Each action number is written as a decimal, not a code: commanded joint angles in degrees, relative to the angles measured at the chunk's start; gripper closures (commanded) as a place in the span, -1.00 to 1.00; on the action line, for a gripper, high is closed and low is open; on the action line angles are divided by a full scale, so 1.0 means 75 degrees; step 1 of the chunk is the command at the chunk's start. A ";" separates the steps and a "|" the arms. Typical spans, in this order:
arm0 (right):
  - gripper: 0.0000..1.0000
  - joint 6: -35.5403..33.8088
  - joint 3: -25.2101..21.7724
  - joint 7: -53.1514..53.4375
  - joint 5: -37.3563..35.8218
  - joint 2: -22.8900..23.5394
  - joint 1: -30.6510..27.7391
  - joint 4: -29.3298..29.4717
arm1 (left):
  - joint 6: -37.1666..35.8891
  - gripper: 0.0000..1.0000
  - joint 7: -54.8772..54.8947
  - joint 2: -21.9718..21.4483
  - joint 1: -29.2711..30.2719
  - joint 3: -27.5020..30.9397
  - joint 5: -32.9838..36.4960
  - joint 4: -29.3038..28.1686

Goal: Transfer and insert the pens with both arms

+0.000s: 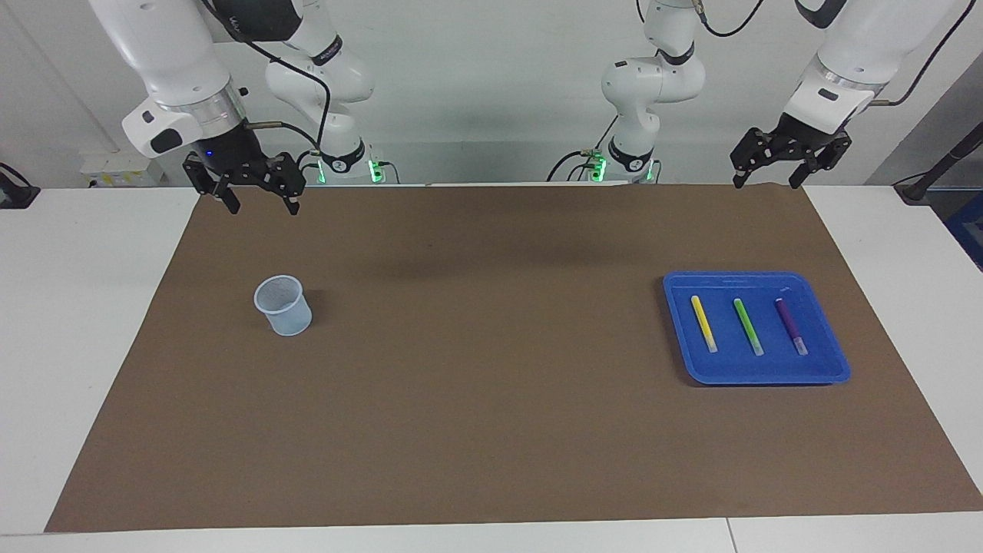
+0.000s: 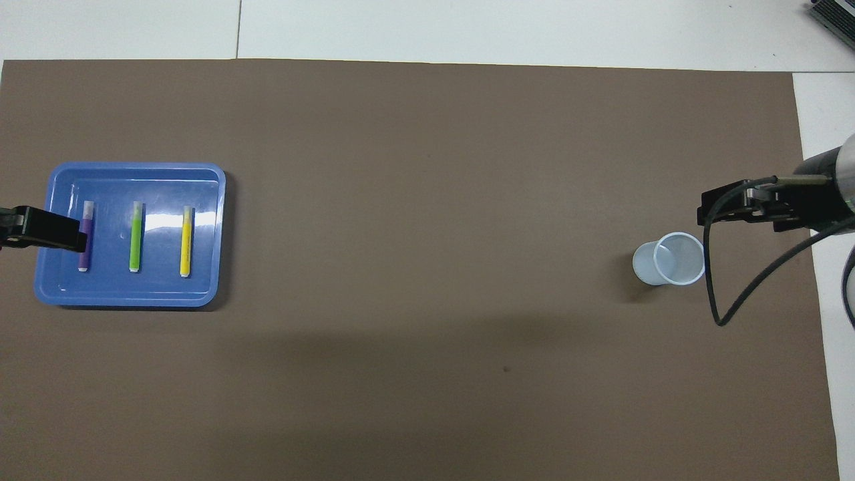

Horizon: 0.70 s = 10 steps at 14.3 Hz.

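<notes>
Three pens lie side by side in a blue tray (image 1: 756, 376) toward the left arm's end of the table: yellow (image 1: 703, 322), green (image 1: 748, 326) and purple (image 1: 791, 326). They also show in the overhead view: yellow (image 2: 186, 240), green (image 2: 135, 237), purple (image 2: 85, 250), in the tray (image 2: 133, 297). My left gripper (image 1: 766, 183) is open and empty, raised over the tray's end of the mat; from above it (image 2: 47, 229) overlaps the tray's rim. My right gripper (image 1: 263, 206) is open and empty, raised over the mat near the cup, and shows from above too (image 2: 735, 206).
A pale blue plastic cup (image 1: 284, 306) stands upright on the brown mat (image 1: 491, 369) toward the right arm's end; it also shows in the overhead view (image 2: 671, 259). A black cable (image 2: 718, 294) hangs from the right wrist beside the cup. White table surrounds the mat.
</notes>
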 commanded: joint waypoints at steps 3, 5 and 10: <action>-1.00 0.0611 -0.0012 -0.0172 -0.0054 -0.0561 0.0049 -0.1101 | 0.0157 -1.00 0.0000 0.0043 0.0114 0.0058 -0.0157 -0.0065; -1.00 0.0669 -0.0012 -0.0172 -0.0054 -0.0608 0.0038 -0.1230 | 0.0414 -1.00 0.0001 0.0043 0.0114 0.0058 -0.0180 -0.0298; -1.00 0.1208 -0.0012 -0.0148 0.0075 -0.0924 0.0084 -0.2061 | 0.1058 -1.00 0.0047 0.0043 0.0103 0.0058 -0.0180 -0.0779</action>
